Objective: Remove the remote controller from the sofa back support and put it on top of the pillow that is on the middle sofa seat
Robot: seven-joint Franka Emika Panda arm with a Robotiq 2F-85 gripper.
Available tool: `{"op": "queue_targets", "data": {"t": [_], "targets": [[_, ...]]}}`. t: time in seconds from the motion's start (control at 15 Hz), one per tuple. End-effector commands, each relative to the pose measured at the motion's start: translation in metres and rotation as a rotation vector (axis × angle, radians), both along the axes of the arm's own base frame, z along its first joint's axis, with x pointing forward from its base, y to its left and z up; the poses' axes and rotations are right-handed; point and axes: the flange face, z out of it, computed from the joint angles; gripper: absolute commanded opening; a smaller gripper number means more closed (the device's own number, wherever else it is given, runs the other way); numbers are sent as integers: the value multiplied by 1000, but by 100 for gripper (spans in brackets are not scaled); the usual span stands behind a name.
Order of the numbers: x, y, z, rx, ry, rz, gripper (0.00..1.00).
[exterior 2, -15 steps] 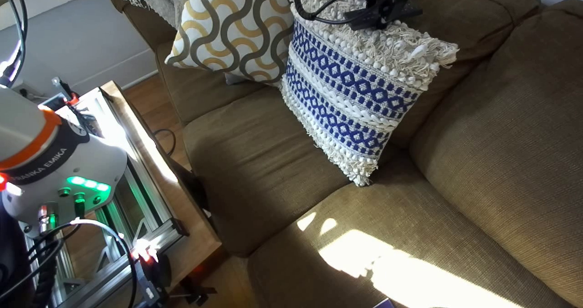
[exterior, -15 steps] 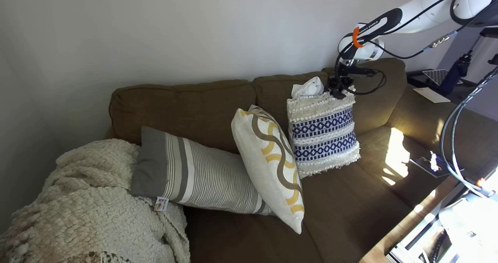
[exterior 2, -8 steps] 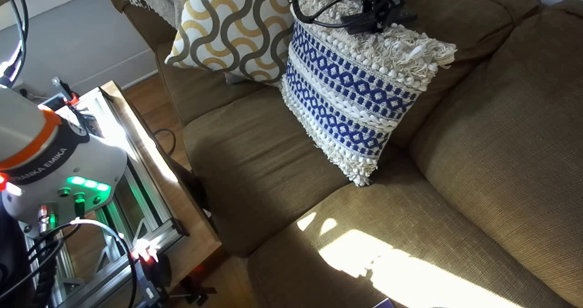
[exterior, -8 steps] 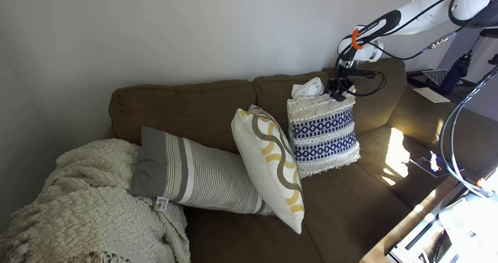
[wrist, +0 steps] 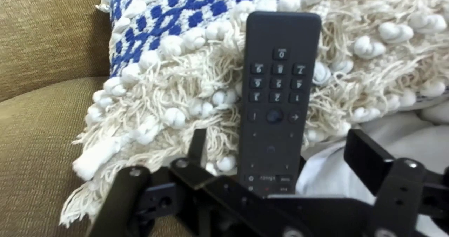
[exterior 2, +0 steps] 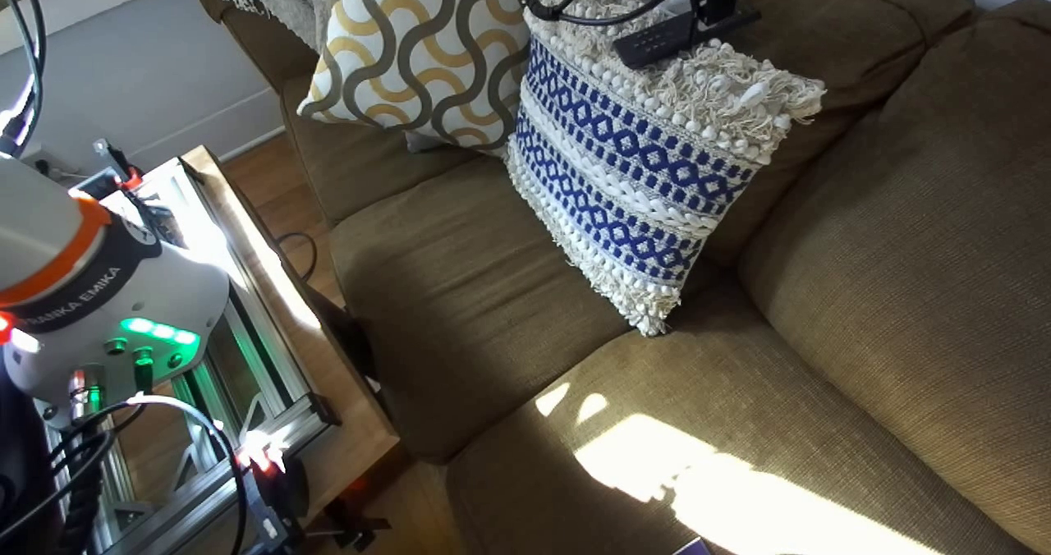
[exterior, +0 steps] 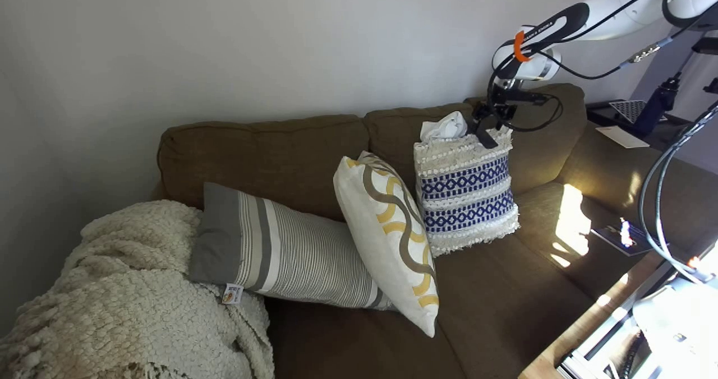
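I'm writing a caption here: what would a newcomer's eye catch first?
Probably the blue-and-white pillow, leaning against the brown sofa back. In the wrist view, the black remote contrasts with the pillow's pale fringe, framed by the open gripper. In both exterior views, bright sunlight strikes a seat.

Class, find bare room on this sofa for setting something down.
Bare: olive-brown fabric seat cushion between the square navy-and-white woven pillow and the wooden tabletop, and much of the sunlit brown seat alongside. Crowded: that pillow's fringed top, where the slim black remote controller, open black gripper and crumpled white bundle cluster.
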Motion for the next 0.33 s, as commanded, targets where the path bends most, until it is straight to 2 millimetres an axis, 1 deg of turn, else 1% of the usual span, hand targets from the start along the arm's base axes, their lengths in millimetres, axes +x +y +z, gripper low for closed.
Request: {"op": "queue_targets", "data": {"t": [0.0, 0.2, 0.27], "targets": [[-37, 0, 60, -25, -149, -19, 100], [-59, 14, 109, -70, -335, 71, 100], [-27, 3, 89, -65, -270, 27, 100]]}}
